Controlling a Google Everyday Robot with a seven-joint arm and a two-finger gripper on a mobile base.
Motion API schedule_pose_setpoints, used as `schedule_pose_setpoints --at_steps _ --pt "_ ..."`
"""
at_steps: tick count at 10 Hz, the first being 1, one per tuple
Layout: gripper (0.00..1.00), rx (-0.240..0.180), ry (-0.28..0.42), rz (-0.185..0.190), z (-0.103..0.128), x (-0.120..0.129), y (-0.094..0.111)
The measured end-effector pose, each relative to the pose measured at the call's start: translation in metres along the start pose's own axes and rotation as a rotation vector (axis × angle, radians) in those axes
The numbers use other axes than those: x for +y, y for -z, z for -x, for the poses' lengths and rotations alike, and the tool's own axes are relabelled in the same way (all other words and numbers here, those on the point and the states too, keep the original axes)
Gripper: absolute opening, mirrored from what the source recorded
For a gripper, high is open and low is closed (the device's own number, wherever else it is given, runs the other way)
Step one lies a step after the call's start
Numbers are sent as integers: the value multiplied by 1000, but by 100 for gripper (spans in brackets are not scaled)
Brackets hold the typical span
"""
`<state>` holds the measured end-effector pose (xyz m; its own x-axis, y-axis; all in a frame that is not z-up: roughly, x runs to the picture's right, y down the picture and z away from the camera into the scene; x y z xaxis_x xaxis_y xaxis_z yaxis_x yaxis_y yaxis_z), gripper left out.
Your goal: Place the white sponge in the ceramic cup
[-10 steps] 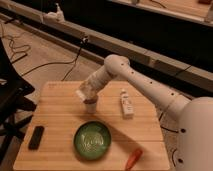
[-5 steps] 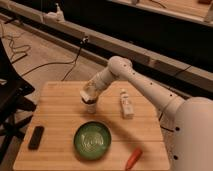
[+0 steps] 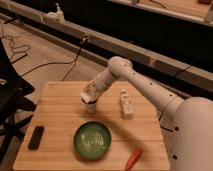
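The tool (image 3: 89, 95) hangs directly over the ceramic cup (image 3: 90, 106), behind the green plate (image 3: 93, 140). I cannot tell its opening, nor whether the white sponge (image 3: 87, 93) is held at the tool's tip.

White rounded gripper (image 3: 89, 98) above small white ceramic cup (image 3: 91, 106), at twelve o'clock from round green ribbed plate (image 3: 92, 140). Pale striped wooden table (image 3: 60, 100); black flat rectangular device (image 3: 36, 137) at nine o'clock, orange carrot-shaped piece (image 3: 133, 157) at four. White labelled tube (image 3: 126, 104) at two.
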<state>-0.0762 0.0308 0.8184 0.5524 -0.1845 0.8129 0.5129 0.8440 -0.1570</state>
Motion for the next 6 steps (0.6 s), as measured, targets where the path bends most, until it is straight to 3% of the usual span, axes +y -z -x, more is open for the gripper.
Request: schedule_pose_setpoints --at_steps 6 --pt "77 0 1 0 0 0 0"
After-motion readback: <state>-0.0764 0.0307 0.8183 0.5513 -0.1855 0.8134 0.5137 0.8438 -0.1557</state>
